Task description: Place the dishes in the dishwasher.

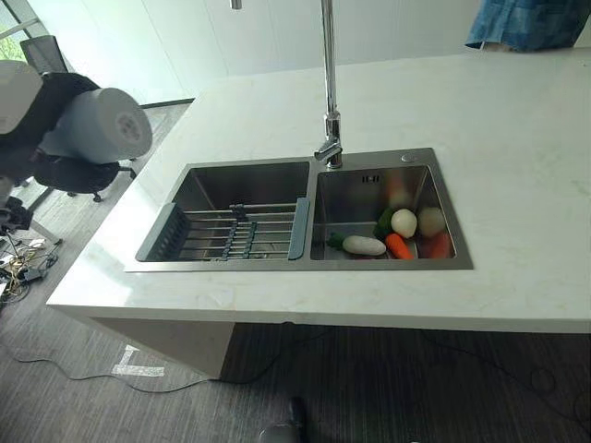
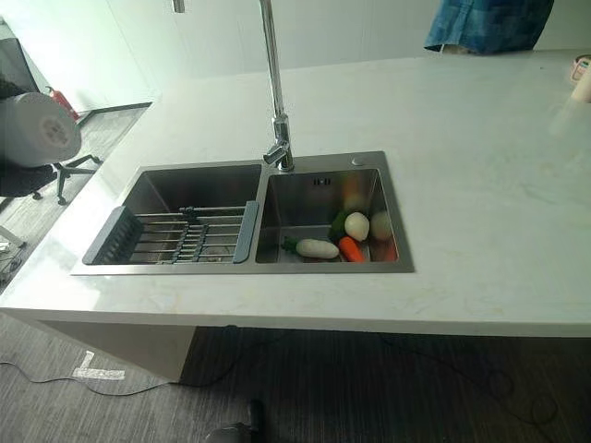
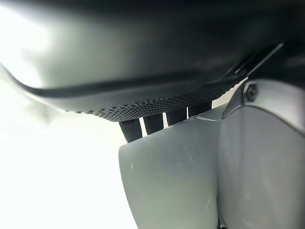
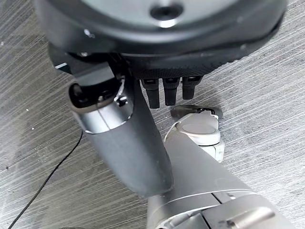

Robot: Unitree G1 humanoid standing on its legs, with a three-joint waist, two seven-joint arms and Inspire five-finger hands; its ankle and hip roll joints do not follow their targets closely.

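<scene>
Landmark: double sink (image 1: 277, 261) set in white counter (image 1: 517, 185), tap (image 1: 328, 83) behind the divider.
Left basin: wire rack (image 1: 231, 231) across it, bare.
Right basin: toy vegetables (image 1: 397, 235) heaped at its front; no other dishes or dishwasher seen.
Left hand (image 3: 143, 125): fingers closed round a white cup, holding it.
Right hand (image 4: 169, 90): hanging over floor, fingers loose, empty.
Progress: judged begun; cup in left hand.
</scene>
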